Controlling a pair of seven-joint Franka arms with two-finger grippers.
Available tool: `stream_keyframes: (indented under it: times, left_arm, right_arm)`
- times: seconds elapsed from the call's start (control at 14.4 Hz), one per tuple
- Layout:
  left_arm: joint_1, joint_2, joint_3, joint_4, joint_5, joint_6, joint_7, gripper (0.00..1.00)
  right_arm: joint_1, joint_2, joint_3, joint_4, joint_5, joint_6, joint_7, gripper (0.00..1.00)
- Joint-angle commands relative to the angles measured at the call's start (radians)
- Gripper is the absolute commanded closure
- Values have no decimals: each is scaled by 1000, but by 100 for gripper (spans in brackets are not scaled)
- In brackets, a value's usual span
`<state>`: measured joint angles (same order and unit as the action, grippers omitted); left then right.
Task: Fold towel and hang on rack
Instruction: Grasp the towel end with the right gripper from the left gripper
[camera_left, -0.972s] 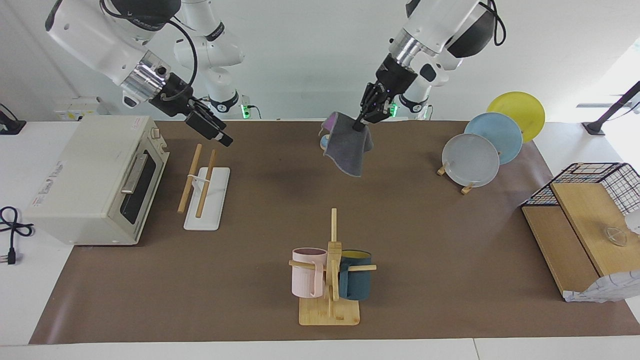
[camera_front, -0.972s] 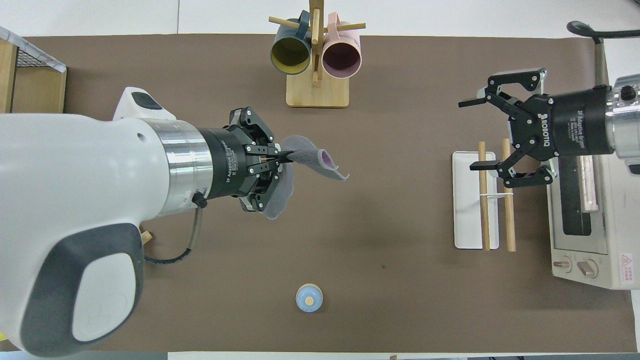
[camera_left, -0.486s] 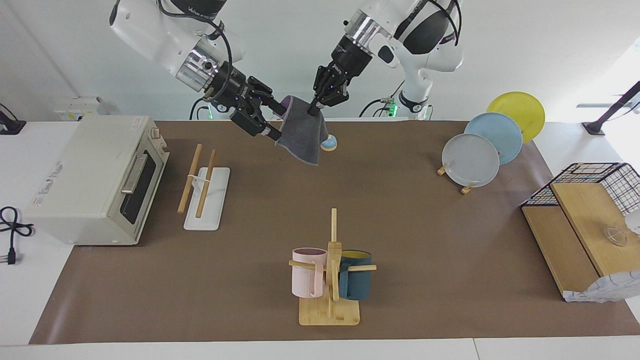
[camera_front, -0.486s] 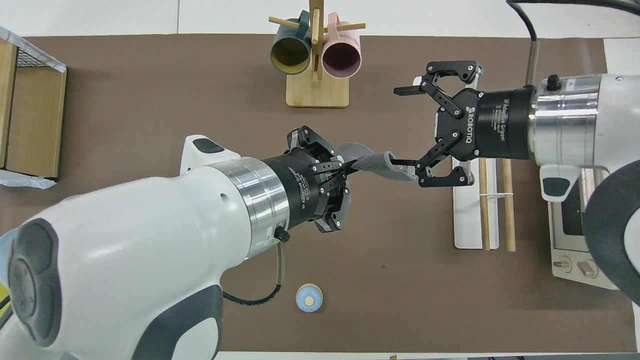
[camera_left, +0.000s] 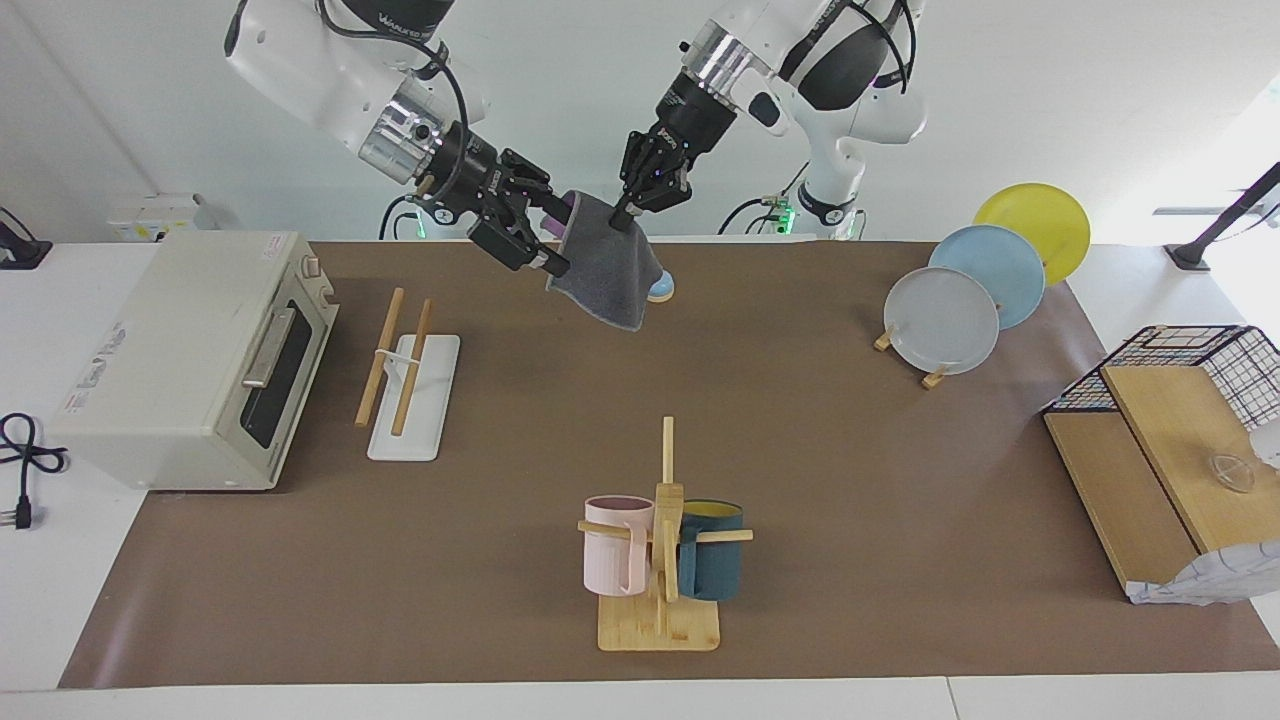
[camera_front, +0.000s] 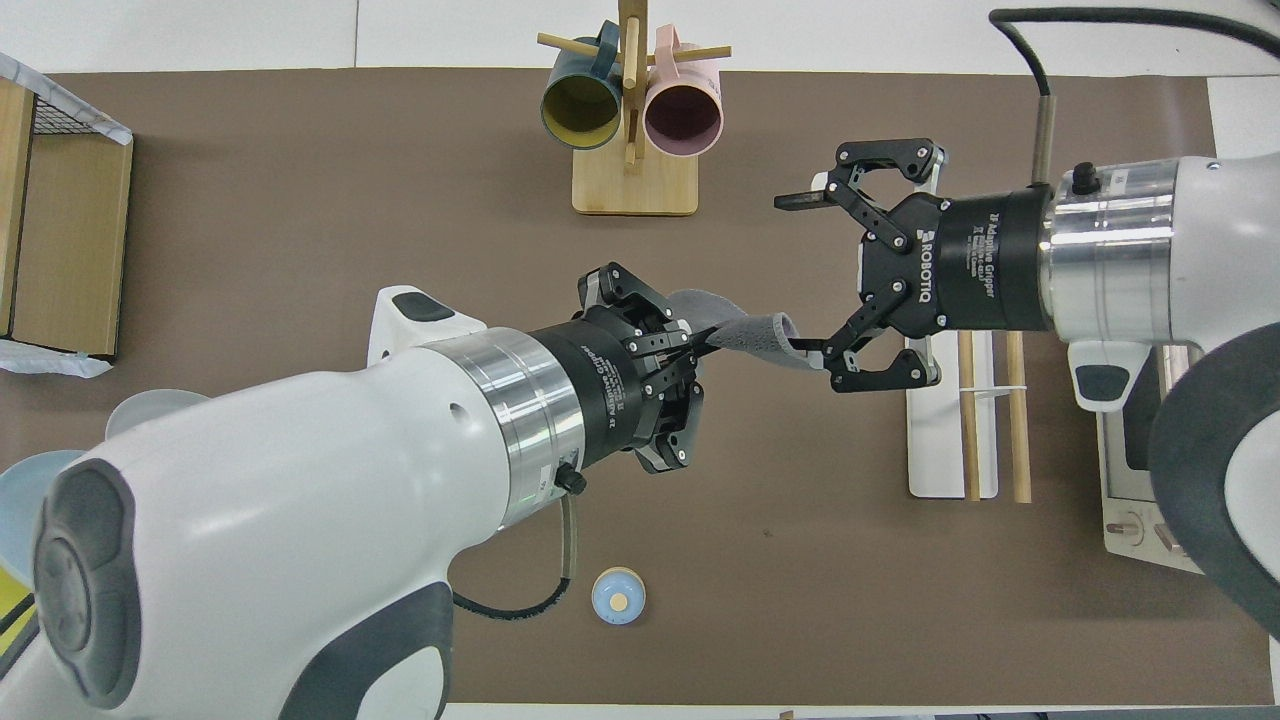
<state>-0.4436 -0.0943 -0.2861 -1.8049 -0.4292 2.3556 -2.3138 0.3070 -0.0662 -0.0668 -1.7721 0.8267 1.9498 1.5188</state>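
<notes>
Fingertips of the left gripper (camera_left: 622, 212) pinch one top corner of the towel (camera_left: 603, 268), which hangs in the air over the mat (camera_left: 820, 430) in the middle of the table, its grey face showing and a sliver of purple at the upper edge. The right gripper (camera_left: 552, 240) is up at the towel's other top corner with its jaws spread wide; in the overhead view one finger (camera_front: 812, 347) reaches the cloth's edge while the other finger (camera_front: 800, 199) stands well clear of it, so nothing is clamped there. Both arms come in high above the robots' end of the table and meet over its centre. Nearer the robots than the towel, close to the robots' edge of the mat, sits a small blue round thing (camera_left: 660, 289) with a tan centre. The rack (camera_left: 405, 375) lies toward the right arm's end, its two wooden rods resting on the white base, just beside an oven (camera_left: 190, 355) whose door faces it. A mug tree (camera_left: 662, 545) with a pink and a teal mug stands farther from the robots, near the mat's edge. Three plates (camera_left: 975, 290) lean in a stand toward the left arm's end, and a wire basket (camera_left: 1215, 365) with wooden boards sits at that end.
</notes>
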Motion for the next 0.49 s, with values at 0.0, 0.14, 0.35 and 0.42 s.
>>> stream_keyframes:
  times: [0.0, 0.14, 0.35, 0.42]
  left_arm:
    - [-6, -28, 10, -33, -22, 19, -10, 100]
    - [-6, -28, 10, -33, -22, 19, -16, 100]
    - [-7, -28, 10, -33, -22, 21, -24, 100]
    - [-6, -28, 10, -33, -22, 22, -24, 100]
  right_arm:
    - [-44, 0, -19, 60, -57, -168, -67, 0]
    - [-95, 20, -22, 130, -58, -291, -92, 0]
    - [-82, 14, -19, 123, -55, -305, -83, 0]
    - [-68, 6, -11, 103, -55, -293, -77, 0]
